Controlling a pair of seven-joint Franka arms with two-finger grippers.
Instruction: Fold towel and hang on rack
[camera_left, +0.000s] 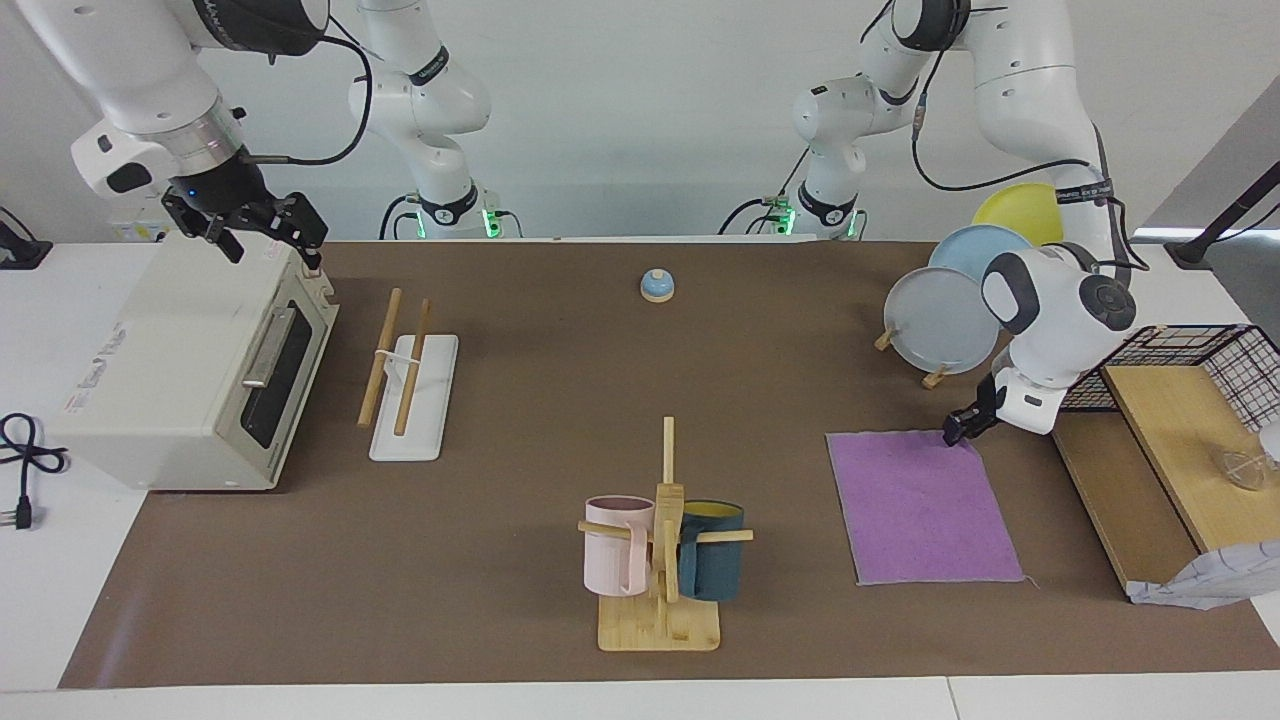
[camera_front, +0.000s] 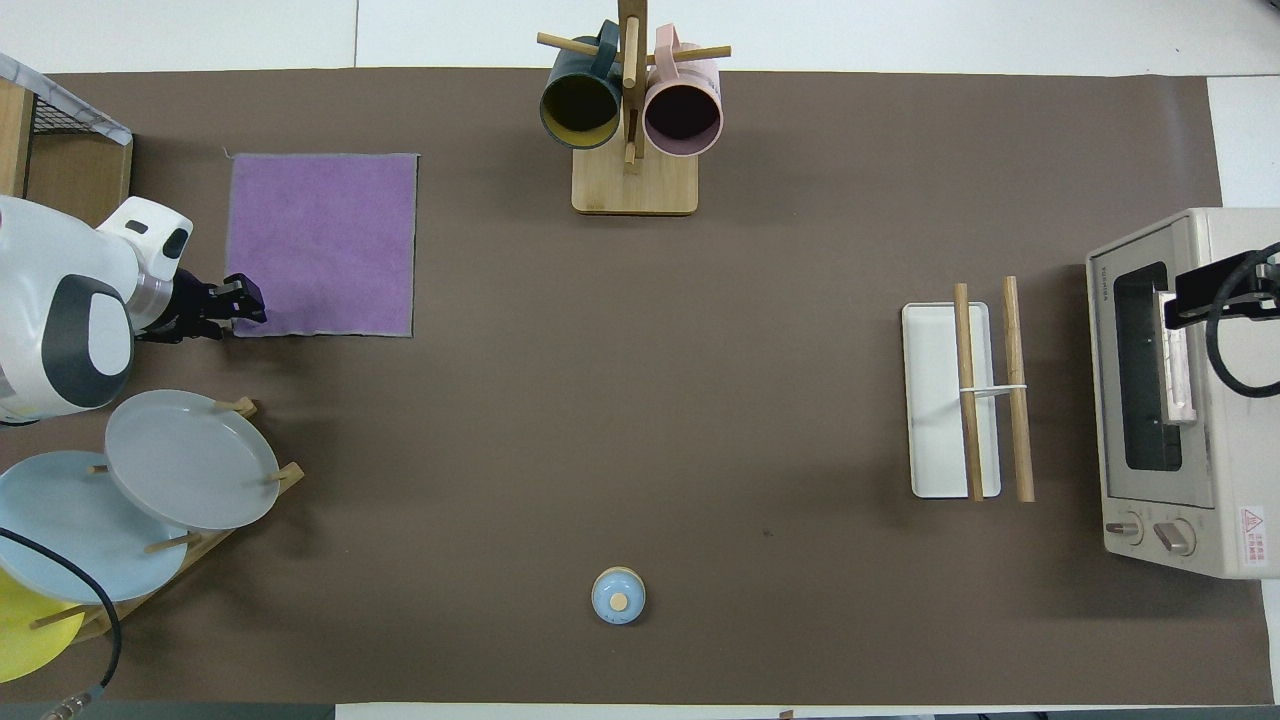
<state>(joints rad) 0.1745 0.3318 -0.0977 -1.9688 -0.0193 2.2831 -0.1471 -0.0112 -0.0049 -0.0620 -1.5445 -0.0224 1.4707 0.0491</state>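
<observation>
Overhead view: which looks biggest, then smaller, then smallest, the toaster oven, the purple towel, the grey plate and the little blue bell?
1. Toaster oven, though the picture's edge cuts it off.
2. Purple towel.
3. Grey plate; it stands tilted on its stand, so this is only how it looks.
4. Blue bell, clearly smallest.

Brown-matted table (camera_left: 520, 400) carries towel (camera_left: 920, 505), rack (camera_left: 412, 385), toaster oven (camera_left: 190, 370), bell (camera_left: 657, 286)
</observation>
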